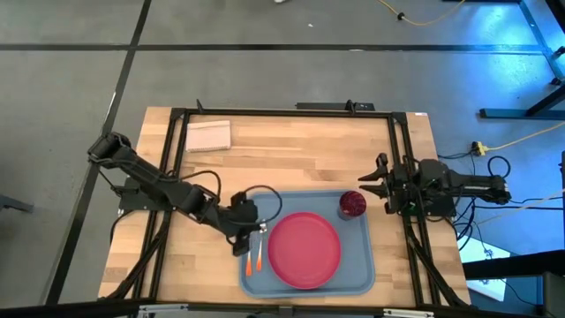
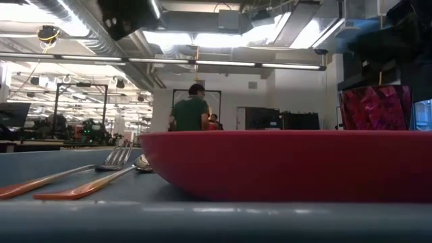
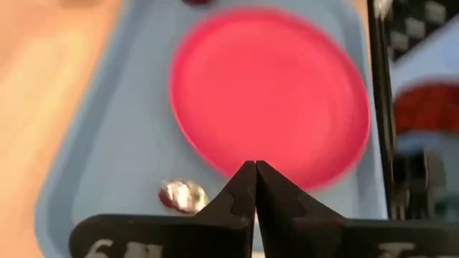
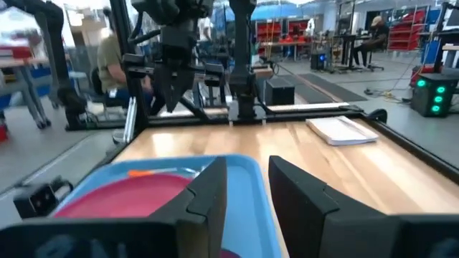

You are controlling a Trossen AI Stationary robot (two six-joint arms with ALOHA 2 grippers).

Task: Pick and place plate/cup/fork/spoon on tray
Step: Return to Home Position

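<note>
Although both arms are in frame, nothing is held by either. Count on the wooden surface (image 1: pixel 300 146): one large rectangular light-blue plastic tray (image 1: pixel 357 269), nearest the front edge, carrying one round flat pink-red plastic plate (image 1: pixel 304 249) at its centre, one small dark maroon round cup (image 1: pixel 352 204) at its far right corner, and two orange-handled utensils side by side along its left edge: one metal-tined fork (image 1: pixel 250 258) and one spoon (image 1: pixel 259 252) with a silver oval bowl. Low view shows fork tines and spoon bowl lying just beside each other, close to the plate rim.

Left end effector (image 1: pixel 248 226) hovers over the tray's left edge, above the utensils, fingers pressed together and empty. Right end effector (image 1: pixel 375 183) sits at the surface's right side, just beside the cup but apart from it, fingers spread, empty.

Far left corner: one white folded napkin (image 1: pixel 208 135), well apart from the tray.
</note>
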